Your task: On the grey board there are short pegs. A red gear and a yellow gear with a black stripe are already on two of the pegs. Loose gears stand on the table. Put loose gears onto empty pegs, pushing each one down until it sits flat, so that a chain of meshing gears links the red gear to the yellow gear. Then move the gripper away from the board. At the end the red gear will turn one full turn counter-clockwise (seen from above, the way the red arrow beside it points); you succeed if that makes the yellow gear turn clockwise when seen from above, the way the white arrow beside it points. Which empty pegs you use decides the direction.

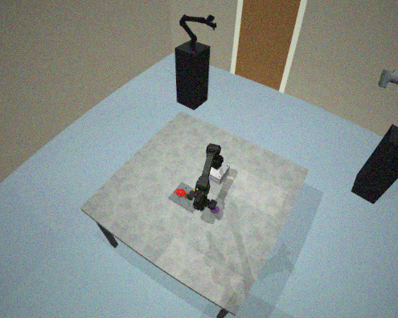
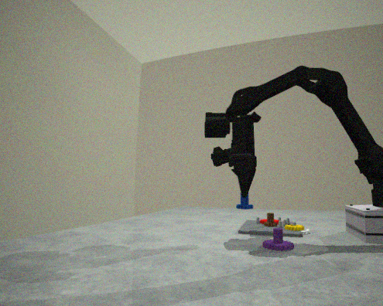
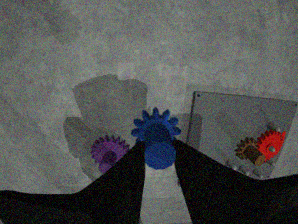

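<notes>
Fingers nearly shut, the gripper (image 2: 244, 195) (image 3: 158, 145) grips the blue gear (image 2: 244, 203) (image 3: 156, 125) aloft; brown looks placed, blue and purple (image 1: 215, 209) (image 2: 278, 244) (image 3: 110, 149) remain unplaced.

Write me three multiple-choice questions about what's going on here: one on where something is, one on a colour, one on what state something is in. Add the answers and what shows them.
1. Where is the purple gear?
A) On the grey board
B) On the table, off the board
C) In the claw

2. What colour is the gear beneath the claw's tips?
A) Blue
B) Yellow
C) White

3. What state is the claw in?
A) Wide open, with nothing in it
B) Shut on a gear's handle, the gear raised
C) Shut on the board's edge

Answers:
1: B, the exterior view shows it standing on the table in front of the grey board.
2: A, the blue gear shows there in the exterior view.
3: B, its tips meet the blue handle and the gear hangs above the table.
</notes>
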Available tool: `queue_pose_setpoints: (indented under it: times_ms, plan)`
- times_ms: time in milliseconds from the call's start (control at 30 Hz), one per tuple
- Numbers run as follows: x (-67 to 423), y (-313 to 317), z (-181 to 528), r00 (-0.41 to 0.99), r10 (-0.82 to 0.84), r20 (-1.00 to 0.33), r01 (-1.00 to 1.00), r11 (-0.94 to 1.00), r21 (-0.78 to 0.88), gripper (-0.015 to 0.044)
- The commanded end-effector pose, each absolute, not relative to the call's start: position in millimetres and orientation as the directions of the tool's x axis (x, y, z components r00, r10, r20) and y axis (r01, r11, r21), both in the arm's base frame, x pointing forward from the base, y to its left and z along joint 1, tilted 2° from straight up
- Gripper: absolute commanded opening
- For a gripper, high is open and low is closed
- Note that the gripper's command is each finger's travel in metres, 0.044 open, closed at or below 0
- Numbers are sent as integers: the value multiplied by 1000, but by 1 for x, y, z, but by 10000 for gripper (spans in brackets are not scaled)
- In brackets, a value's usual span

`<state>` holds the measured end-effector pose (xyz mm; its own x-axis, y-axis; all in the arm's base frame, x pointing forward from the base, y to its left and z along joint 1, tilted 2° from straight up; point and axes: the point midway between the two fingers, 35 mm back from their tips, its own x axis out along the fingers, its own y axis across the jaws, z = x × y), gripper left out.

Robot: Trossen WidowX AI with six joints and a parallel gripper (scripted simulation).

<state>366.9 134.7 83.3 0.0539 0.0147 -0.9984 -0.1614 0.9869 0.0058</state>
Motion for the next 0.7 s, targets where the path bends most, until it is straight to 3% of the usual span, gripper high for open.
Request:
queue_pose_setpoints:
  times_ms: [0, 667]
  plan:
    - [367, 134, 94, 57, 12, -998, -160, 987, 3, 0]
    - [356, 131, 149, 59, 12, -998, -162, 987, 3, 0]
